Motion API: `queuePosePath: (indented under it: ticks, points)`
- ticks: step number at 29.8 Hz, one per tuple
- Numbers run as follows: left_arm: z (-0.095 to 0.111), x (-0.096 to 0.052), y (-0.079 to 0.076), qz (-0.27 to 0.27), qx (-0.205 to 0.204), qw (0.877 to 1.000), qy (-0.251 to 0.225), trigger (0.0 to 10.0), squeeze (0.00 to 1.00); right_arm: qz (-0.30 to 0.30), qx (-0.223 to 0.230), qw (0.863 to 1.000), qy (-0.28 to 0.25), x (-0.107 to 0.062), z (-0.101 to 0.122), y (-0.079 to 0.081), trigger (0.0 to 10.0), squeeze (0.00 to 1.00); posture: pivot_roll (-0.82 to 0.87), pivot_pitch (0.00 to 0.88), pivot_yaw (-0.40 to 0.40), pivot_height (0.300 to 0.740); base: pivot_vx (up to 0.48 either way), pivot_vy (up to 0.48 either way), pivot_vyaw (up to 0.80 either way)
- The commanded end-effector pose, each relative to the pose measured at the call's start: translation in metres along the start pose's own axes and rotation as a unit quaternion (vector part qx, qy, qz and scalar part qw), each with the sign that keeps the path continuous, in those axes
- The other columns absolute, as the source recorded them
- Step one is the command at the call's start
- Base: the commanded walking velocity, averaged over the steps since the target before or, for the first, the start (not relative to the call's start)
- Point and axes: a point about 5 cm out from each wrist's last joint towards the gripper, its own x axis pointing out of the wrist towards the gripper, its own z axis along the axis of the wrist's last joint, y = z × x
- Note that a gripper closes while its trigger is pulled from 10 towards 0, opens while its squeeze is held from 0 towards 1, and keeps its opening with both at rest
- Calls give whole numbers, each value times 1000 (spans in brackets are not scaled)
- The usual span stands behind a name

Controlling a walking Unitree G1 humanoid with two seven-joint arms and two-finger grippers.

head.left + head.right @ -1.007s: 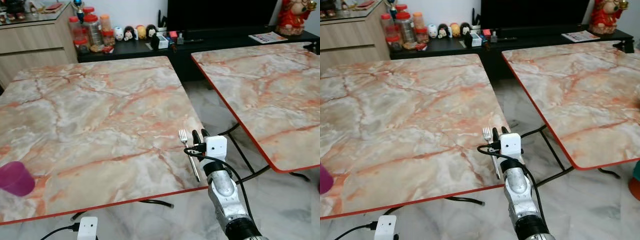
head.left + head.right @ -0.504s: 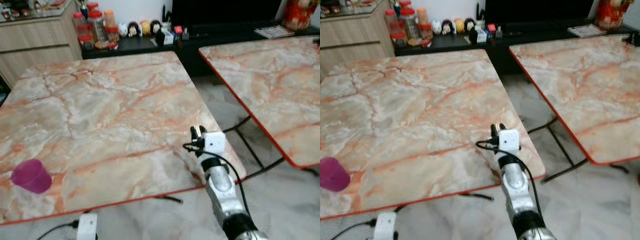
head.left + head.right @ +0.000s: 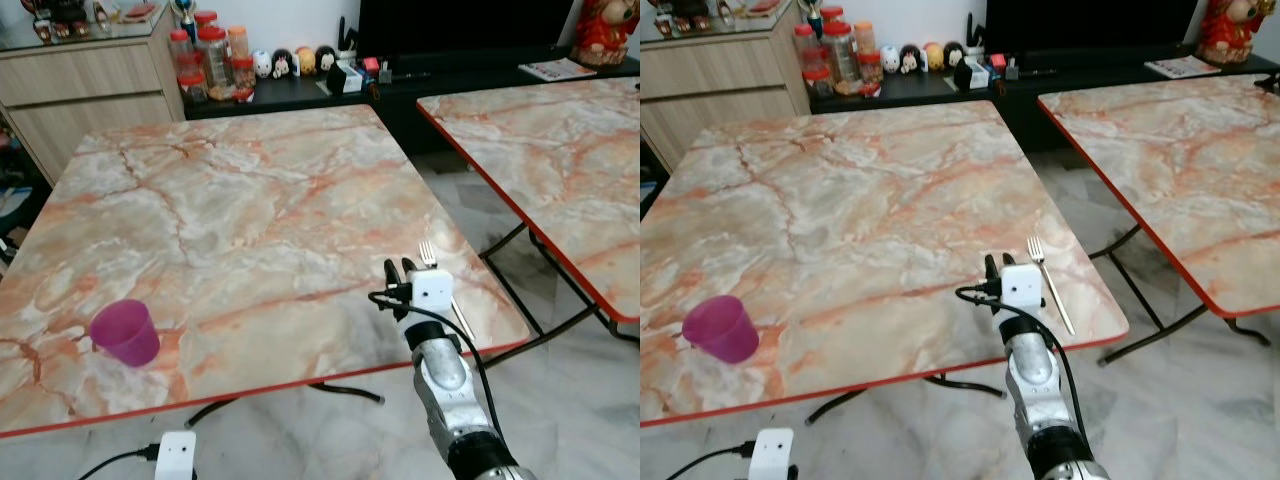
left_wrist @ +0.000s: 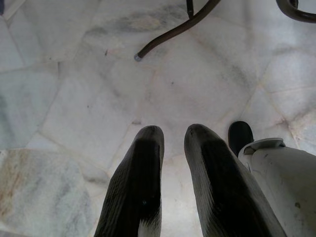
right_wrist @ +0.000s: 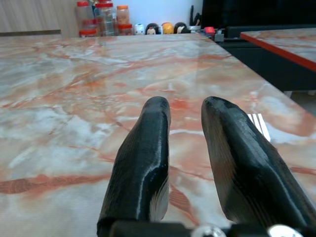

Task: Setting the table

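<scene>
I see my right gripper [image 3: 991, 268] low over the marble table [image 3: 860, 190], fingers apart and holding nothing, fork [image 3: 1050, 284] lying flat just beside it, pink cup [image 3: 722, 328] far off, left gripper [image 4: 173, 136] apart high above the floor

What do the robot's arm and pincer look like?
The right arm is a silver metal tube with a black cuff, a white box-shaped camera on the wrist and a thin black cable looping alongside. The right pincer has two long, rounded, matte black fingers.
</scene>
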Motion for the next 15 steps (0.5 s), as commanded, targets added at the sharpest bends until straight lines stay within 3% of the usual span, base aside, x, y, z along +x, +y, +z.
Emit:
queuePosePath:
  ticks: [1, 3, 15]
  points:
    - [0, 0, 1, -1, 4, 1000, 0, 10000, 0, -5, 3, 1000, 0, 0, 0, -1, 10000, 0, 40, 18, 36, 740, 0, 0, 0]
    - [0, 0, 2, -1, 7, 1000, -1, 10000, 0, -5, 3, 1000, 0, 0, 0, -1, 10000, 0, 41, 15, 37, 740, 0, 0, 0]
    - [3, 1, 4, 0, 11, 1000, -6, 10000, 0, -3, 15, 1000, -4, 0, 0, 0, 10000, 0, 43, 8, 44, 740, 344, 0, 0]
